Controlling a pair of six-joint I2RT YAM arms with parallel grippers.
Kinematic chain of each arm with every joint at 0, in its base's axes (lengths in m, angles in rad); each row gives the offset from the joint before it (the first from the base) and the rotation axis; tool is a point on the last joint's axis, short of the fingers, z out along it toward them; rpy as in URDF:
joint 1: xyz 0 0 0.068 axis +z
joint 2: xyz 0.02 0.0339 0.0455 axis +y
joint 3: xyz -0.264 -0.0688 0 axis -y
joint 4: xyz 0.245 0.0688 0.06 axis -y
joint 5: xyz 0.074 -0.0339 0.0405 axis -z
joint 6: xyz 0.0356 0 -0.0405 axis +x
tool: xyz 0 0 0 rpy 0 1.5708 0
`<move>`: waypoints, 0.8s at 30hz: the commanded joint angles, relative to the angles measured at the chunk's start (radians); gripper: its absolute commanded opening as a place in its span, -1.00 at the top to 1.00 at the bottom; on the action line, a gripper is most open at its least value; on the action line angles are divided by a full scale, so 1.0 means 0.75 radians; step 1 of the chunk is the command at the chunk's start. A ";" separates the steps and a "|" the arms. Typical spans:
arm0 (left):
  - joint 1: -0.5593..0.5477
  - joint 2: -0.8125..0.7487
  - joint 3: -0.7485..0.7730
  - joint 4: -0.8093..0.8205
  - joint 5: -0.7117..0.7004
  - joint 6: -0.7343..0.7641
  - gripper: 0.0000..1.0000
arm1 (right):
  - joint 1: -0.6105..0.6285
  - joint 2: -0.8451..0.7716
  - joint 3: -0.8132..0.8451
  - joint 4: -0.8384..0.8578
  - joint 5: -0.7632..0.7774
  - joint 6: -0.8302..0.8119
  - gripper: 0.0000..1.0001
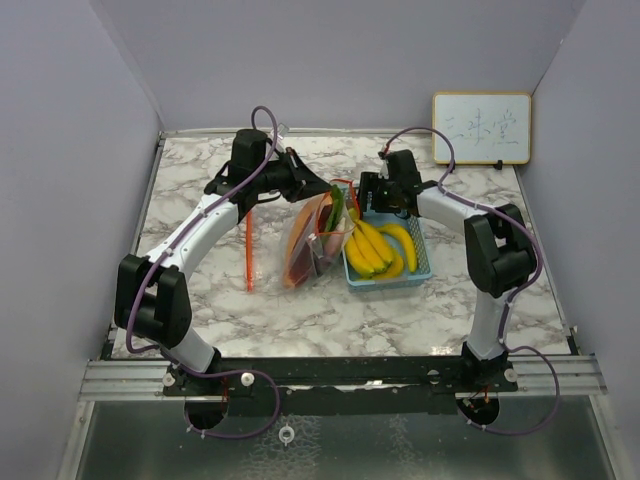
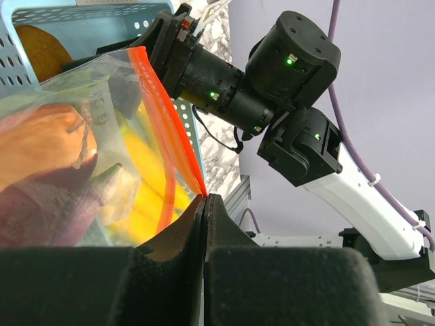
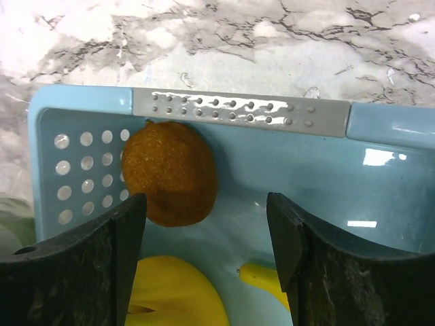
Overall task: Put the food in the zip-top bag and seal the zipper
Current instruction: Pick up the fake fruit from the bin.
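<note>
A clear zip-top bag [image 1: 308, 245] with an orange zipper strip stands open beside the light-blue basket [image 1: 420, 272]. My left gripper [image 1: 322, 190] is shut on the bag's orange zipper edge [image 2: 170, 115], pinched at the fingertips [image 2: 205, 197]. The bag holds orange, purple and green items [image 2: 47, 170]. A dark-green vegetable [image 1: 337, 210] sticks up at the bag's mouth. Yellow bananas [image 1: 378, 248] lie in the basket. My right gripper [image 1: 368, 195] is open and empty over the basket's far end [image 3: 207, 204], above an orange-brown round piece [image 3: 170, 173] and bananas [image 3: 177, 295].
A thin orange strip [image 1: 249, 250] lies on the marble table [image 1: 200, 300] left of the bag. A small whiteboard [image 1: 481, 128] leans on the back right wall. The right arm's wrist [image 2: 224, 81] hangs close above the basket.
</note>
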 commanded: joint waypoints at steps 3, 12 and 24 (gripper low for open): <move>0.008 -0.005 0.036 0.019 0.067 0.019 1.00 | 0.008 -0.045 -0.027 0.090 -0.096 -0.030 -0.43; 0.009 -0.011 0.019 0.026 0.067 0.013 1.00 | 0.064 0.104 0.027 0.029 -0.043 -0.087 -0.43; 0.008 -0.038 -0.022 0.046 0.056 -0.014 1.00 | 0.149 0.131 0.081 -0.192 0.434 -0.149 0.67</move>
